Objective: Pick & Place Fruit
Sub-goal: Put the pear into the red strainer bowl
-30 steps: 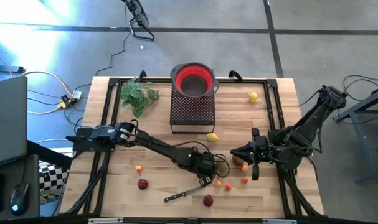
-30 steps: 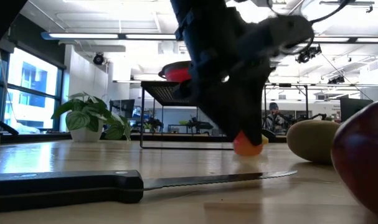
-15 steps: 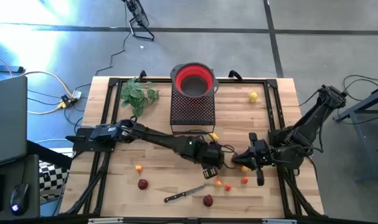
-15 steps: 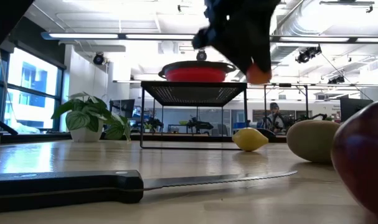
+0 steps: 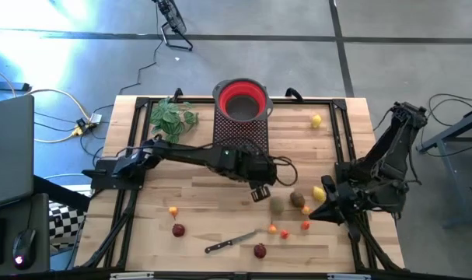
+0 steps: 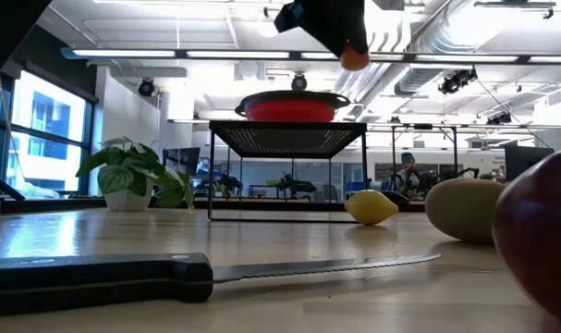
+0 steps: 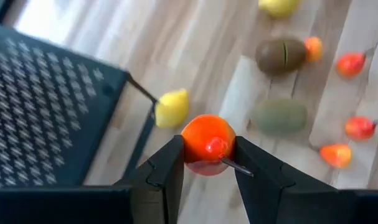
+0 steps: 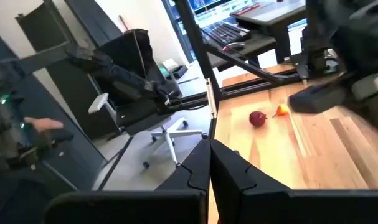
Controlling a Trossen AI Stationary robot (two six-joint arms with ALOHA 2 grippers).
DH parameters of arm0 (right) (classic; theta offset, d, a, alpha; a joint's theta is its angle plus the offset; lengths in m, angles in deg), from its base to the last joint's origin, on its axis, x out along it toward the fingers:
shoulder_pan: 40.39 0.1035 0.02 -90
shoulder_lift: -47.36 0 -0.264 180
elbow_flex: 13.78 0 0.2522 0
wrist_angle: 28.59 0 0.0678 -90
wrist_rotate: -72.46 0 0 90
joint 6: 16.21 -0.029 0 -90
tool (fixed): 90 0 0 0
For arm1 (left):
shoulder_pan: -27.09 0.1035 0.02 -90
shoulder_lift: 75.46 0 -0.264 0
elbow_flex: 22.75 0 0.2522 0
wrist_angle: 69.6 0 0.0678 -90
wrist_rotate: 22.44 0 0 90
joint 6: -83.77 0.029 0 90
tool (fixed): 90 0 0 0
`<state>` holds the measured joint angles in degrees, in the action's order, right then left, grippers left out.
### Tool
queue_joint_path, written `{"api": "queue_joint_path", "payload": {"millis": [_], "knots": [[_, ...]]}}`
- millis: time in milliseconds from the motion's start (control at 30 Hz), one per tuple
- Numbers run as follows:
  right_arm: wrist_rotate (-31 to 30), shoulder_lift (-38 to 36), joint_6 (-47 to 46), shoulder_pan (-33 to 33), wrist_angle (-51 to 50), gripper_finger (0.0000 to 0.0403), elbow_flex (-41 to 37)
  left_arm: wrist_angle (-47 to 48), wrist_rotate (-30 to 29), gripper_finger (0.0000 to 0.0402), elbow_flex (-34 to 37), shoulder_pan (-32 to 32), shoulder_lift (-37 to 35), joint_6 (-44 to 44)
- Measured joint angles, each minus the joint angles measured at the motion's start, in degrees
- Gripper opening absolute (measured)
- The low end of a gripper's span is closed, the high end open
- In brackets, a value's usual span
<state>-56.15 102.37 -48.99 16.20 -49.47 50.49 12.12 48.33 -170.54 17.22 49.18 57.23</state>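
Left gripper (image 7: 207, 163) clamped on orange fruit (image 7: 207, 142), its underside hidden btwn fingers (image 7: 165, 171), w/ right gripper (image 8: 208, 163) closed

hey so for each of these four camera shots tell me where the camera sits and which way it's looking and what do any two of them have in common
High view: overhead, straight down on the table; both arms show.
Low view: at tabletop height, level across the knife toward the black rack; the left gripper hangs at the top.
Left wrist view: on the left arm, down past its fingers, shut on the orange fruit.
Right wrist view: on the right arm, over the table edge into the room; its shut fingers show.
Shared: low and left wrist views both show the orange fruit.
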Motion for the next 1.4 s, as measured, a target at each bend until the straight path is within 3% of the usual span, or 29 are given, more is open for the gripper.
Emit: {"api": "queue_joint_path", "payload": {"millis": [333,933,1233,1400], "knots": [[-1.14,0.04,1.13,0.43,-0.17,0.0003,-0.01,-0.50,-7.56,0.0122,0.01,4.83,-3.73,3.94],[-17.98,0.07,4.27,0.43,-3.09,0.0003,-0.01,-1.87,-9.32,0.0122,0.06,20.99,-5.67,11.72],[-35.65,0.07,4.06,0.39,-3.52,0.0003,-0.01,-1.70,2.35,0.0122,0.75,31.28,-5.60,12.68],[-37.74,0.07,4.06,-0.80,-4.55,0.0003,-0.01,-1.86,7.10,0.0122,0.75,35.08,-5.60,11.71]]}}
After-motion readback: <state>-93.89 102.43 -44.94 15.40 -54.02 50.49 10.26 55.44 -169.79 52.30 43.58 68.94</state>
